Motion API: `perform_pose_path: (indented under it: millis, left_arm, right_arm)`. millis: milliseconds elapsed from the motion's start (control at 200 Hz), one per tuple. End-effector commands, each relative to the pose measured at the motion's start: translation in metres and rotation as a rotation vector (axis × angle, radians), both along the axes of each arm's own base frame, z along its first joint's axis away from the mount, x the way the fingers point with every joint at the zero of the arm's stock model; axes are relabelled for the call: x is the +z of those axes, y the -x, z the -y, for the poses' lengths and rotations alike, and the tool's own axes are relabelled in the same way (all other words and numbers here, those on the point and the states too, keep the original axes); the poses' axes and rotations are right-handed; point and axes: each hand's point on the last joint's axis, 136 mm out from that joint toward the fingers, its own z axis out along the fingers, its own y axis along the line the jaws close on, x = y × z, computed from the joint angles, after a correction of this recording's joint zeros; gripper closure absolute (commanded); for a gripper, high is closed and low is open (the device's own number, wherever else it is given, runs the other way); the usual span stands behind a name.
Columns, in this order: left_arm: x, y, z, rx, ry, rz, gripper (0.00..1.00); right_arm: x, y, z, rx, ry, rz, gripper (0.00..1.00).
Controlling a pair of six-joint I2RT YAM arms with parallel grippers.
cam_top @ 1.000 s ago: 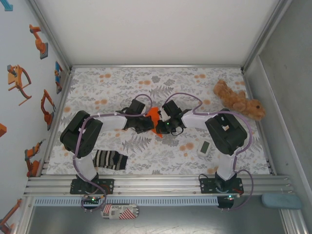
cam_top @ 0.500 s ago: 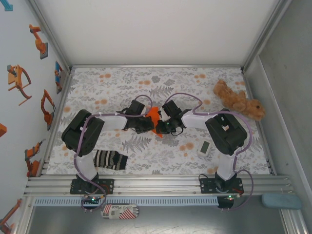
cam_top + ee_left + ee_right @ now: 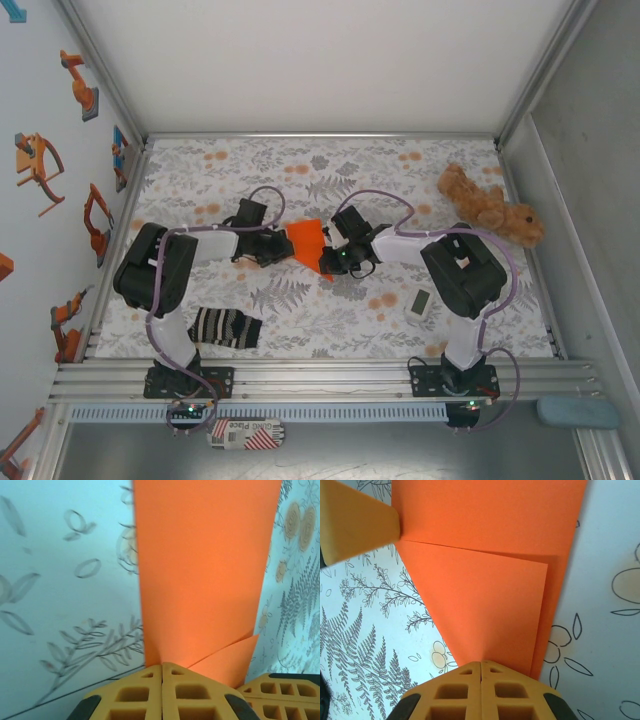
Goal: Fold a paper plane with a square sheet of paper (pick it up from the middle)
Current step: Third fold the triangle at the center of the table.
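The orange sheet of paper (image 3: 306, 240) lies flat between my two grippers on the middle of the table, partly folded with a triangular flap (image 3: 485, 605) lying over it. My left gripper (image 3: 281, 246) is shut on the paper's left edge; its yellow pads (image 3: 162, 695) press down on the sheet (image 3: 200, 570) without pinching it. My right gripper (image 3: 328, 258) is shut on the paper's lower right corner, with its pads (image 3: 481, 692) closed on the fold's tip. The left gripper's finger (image 3: 355, 525) shows at the paper's far corner in the right wrist view.
A brown plush toy (image 3: 488, 207) lies at the back right. A striped black-and-white sock (image 3: 226, 327) sits by the left arm's base, and a small white device (image 3: 420, 302) lies near the right arm. The floral tablecloth (image 3: 300, 170) covers the table.
My left gripper has slid leftward along the paper, uncovering more of the sheet. The right gripper stayed where it was.
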Motion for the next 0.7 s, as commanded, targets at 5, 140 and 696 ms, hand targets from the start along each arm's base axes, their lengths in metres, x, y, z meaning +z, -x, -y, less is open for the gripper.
perform_pose_path:
  millis: [5,140,696]
  left_arm:
    - [0.004,-0.011,-0.035,0.068,-0.127,0.033,0.93]
    - [0.052,-0.026,-0.026,0.106,-0.047,0.114,0.91]
    - [0.067,0.005,-0.009,0.252,0.116,0.085,0.62]
  right_arm:
    - [-0.03,0.02,0.034,-0.029,0.169,-0.086,1.0]
    - [0.03,-0.009,-0.001,-0.062,-0.043,0.039,1.0]
    - [0.056,-0.01,-0.008,-0.1,-0.146,0.111,0.93]
